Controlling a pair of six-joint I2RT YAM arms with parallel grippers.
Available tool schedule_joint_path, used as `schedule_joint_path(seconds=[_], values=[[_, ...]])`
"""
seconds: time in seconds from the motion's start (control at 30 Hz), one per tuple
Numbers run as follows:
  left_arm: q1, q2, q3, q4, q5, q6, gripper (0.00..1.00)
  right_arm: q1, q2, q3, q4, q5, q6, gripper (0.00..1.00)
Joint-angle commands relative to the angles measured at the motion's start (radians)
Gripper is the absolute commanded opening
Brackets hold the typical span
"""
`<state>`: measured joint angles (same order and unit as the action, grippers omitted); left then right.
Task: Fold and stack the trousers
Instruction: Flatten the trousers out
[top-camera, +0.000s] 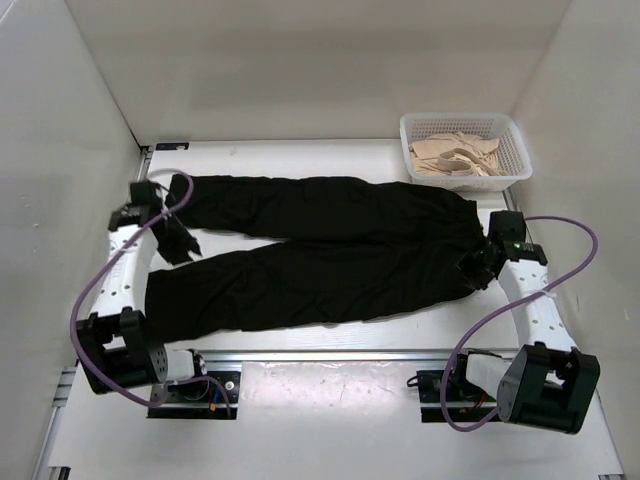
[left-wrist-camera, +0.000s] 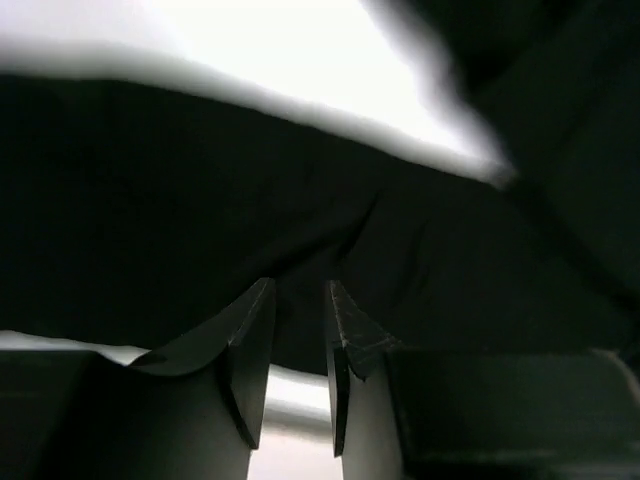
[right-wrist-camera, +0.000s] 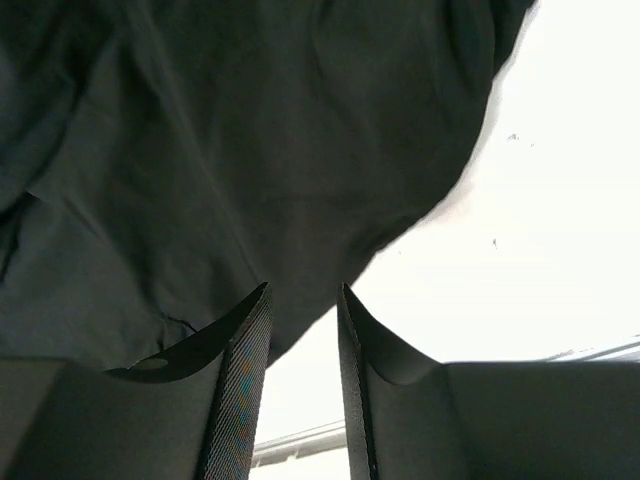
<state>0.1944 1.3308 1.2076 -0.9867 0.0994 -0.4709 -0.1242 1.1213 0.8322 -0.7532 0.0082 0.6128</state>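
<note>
- The trousers (top-camera: 330, 250) lie spread flat on the table (top-camera: 300, 160), not yet folded.
- My left gripper (left-wrist-camera: 300, 290) is at the leg ends and my right gripper (right-wrist-camera: 303, 295) at the waist, both narrowly apart and holding nothing.
- Next, I judge, pinch fabric at both ends.
- Only the top view shows the basket (top-camera: 515, 165). Only the wrist views show the jaw gaps.

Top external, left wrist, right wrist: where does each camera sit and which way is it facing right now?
Top external: above and behind the arms, looking down at the trousers spread across the table, basket far right; both arms show.
Left wrist: on the left arm, looking along the left fingers at dark fabric close up.
Right wrist: on the right arm, looking past the right fingers at the trousers' edge and bare table.
Shared: both wrist views show trousers beyond slightly parted fingers.
</note>
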Motion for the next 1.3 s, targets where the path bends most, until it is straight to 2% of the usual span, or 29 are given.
schedule_joint_path(seconds=[0.0,0.07,0.23,0.3,0.4,0.43,0.5,0.6,0.67,0.8,0.83,1.03,1.1,1.17,1.27], values=[[-0.029,-0.036,-0.163,0.036,0.031,-0.139,0.38,-0.002,-0.034,-0.027,0.018,-0.051,0.016,0.37],[-0.041,0.002,-0.213,0.054,0.01,-0.17,0.38,-0.002,-0.034,-0.016,0.018,-0.051,0.016,0.37],[-0.041,0.16,-0.203,0.103,-0.043,-0.189,0.36,-0.002,0.017,0.033,0.018,-0.042,0.016,0.4],[-0.041,0.279,-0.168,0.12,-0.043,-0.18,0.36,-0.002,0.043,0.033,0.029,-0.059,0.004,0.47],[-0.041,0.458,-0.087,0.109,-0.009,-0.158,0.2,-0.002,0.069,0.042,0.029,-0.071,-0.007,0.61],[-0.041,0.5,-0.066,0.1,0.0,-0.158,0.1,-0.002,0.069,0.042,0.029,-0.071,-0.007,0.64],[-0.052,0.603,-0.008,0.091,-0.015,-0.147,0.1,-0.002,0.069,0.033,0.029,-0.071,-0.007,0.76],[-0.052,0.653,0.084,0.063,-0.047,-0.138,0.1,-0.023,0.069,0.01,0.029,-0.059,-0.007,0.9],[-0.052,0.676,0.137,0.036,-0.088,-0.138,0.1,-0.043,0.069,-0.001,0.029,-0.05,0.005,0.94],[-0.052,0.769,0.331,-0.038,-0.13,-0.138,0.1,-0.132,0.069,-0.027,0.029,-0.059,0.033,0.95],[-0.052,0.792,0.418,-0.05,-0.13,-0.129,0.1,-0.146,0.069,-0.041,0.029,-0.069,0.033,0.95],[-0.052,0.994,0.737,-0.144,-0.216,-0.104,0.1,-0.164,0.023,-0.07,0.02,-0.025,0.059,0.9],[-0.041,1.059,0.887,-0.216,-0.225,-0.094,0.1,-0.164,0.032,-0.085,0.034,-0.037,0.059,0.89],[-0.041,1.059,0.97,-0.233,-0.216,-0.068,0.15,-0.164,0.046,-0.112,0.069,-0.066,0.059,0.87],[-0.041,0.963,0.956,-0.216,-0.207,-0.028,0.3,-0.164,0.055,-0.142,0.149,-0.091,0.041,0.81]])
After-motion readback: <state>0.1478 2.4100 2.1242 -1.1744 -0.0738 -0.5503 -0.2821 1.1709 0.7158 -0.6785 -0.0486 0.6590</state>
